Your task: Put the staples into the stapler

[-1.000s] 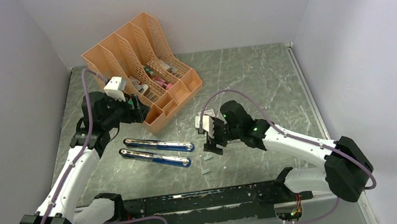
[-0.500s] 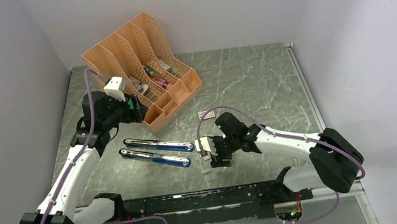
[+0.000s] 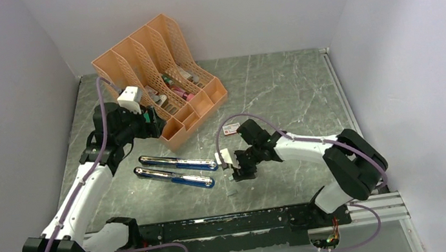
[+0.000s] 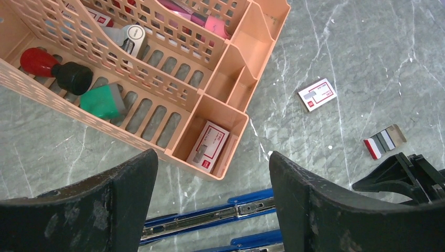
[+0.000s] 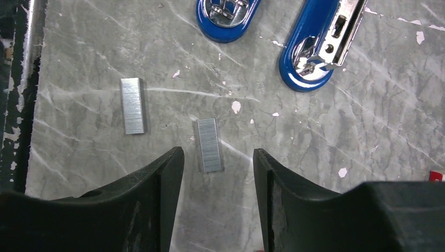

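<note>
Two long blue-and-chrome stapler pieces [image 3: 176,163] [image 3: 175,178] lie side by side on the grey marble table; their rounded ends show in the right wrist view [image 5: 320,47] [image 5: 226,16]. Two silvery strips of staples lie flat just right of them. One strip [image 5: 209,145] has its near end between the tips of my right gripper [image 5: 218,153] [image 3: 238,175], which is low over the table and open, touching nothing. The other strip [image 5: 133,105] [image 3: 231,191] lies apart to the side. My left gripper [image 4: 212,156] [image 3: 154,123] hangs open and empty above the upper stapler piece [image 4: 210,212].
An orange mesh organizer [image 3: 132,47] [image 4: 231,58] stands at the back left with stamps, clips and a white-and-red box [image 4: 208,147] in a front compartment. Another such box [image 4: 317,95] [image 3: 231,129] and a small opened tray [image 4: 384,140] lie on the table. A black rail [image 3: 233,225] runs along the near edge.
My right arm has moved down to the staple strips, and its jaws have narrowed. The left arm has hardly moved.
</note>
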{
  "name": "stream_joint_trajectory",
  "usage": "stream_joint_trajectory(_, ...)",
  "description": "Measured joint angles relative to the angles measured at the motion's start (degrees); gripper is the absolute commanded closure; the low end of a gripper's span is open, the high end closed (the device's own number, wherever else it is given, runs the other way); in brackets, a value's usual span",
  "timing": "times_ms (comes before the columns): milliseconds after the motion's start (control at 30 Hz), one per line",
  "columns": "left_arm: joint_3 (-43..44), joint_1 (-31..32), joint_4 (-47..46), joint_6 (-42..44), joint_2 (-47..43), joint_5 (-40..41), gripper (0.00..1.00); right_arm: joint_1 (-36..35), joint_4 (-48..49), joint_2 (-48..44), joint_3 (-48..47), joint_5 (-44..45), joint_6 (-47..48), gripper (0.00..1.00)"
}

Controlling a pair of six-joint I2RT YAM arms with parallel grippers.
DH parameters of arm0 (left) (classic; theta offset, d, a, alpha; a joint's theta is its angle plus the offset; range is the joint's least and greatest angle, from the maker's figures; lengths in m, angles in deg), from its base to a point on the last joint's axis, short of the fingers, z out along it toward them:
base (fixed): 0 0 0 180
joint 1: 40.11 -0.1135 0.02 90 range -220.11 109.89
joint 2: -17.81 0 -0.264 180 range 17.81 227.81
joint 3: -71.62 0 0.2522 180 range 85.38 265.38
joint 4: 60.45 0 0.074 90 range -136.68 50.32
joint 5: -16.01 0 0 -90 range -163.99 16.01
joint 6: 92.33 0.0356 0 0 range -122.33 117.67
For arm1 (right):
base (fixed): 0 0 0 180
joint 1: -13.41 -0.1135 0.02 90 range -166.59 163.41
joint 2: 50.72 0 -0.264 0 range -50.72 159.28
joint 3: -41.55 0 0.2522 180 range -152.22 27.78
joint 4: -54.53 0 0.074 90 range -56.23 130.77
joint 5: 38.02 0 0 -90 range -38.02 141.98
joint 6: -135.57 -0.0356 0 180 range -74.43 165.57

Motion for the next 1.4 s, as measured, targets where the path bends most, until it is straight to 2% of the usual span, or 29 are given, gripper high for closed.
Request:
stream_joint_trajectory(467, 0.0, 0.0, 0.0, 0.2, 1.0, 0.0, 0.21, 0.5, -1.3, 0.9, -0.3, 1.3, 1.1, 0.55)
stream_joint_trajectory(667, 0.0, 0.0, 0.0, 0.3, 1.1, 0.0, 0.21, 0.1, -2.8, 2.8, -1.9, 1.6, 0.9, 0.56)
stream_joint_trajectory(800, 0.0, 0.0, 0.0, 0.3, 1.2, 0.0, 0.21, -0.1, -3.2, 3.6, -2.8, 1.6, 0.6, 0.62)
stream_joint_trajectory(967, 0.0, 0.0, 0.0, 0.4, 1.2, 0.0, 0.22, -0.3, -3.8, 4.3, -3.5, 1.5, 0.2, 0.65)
stream_joint_trajectory(1000, 0.0, 0.0, 0.0, 0.4, 1.2, 0.0, 0.22, -0.3, -3.9, 4.3, -3.5, 1.5, 0.1, 0.67)
stream_joint_trajectory(1100, 0.0, 0.0, 0.0, 0.4, 1.2, 0.0, 0.22, -0.4, -4.1, 4.3, -3.5, 1.4, -0.5, 0.82)
stream_joint_trajectory(1267, 0.0, 0.0, 0.0, 0.4, 1.2, 0.0, 0.22, -0.5, -4.0, 4.3, -3.6, 1.6, -2.1, 0.91)
stream_joint_trajectory(1400, 0.0, 0.0, 0.0, 0.4, 1.2, 0.0, 0.22, -0.9, -3.5, 4.3, -3.7, 2.1, -7.2, 0.94)
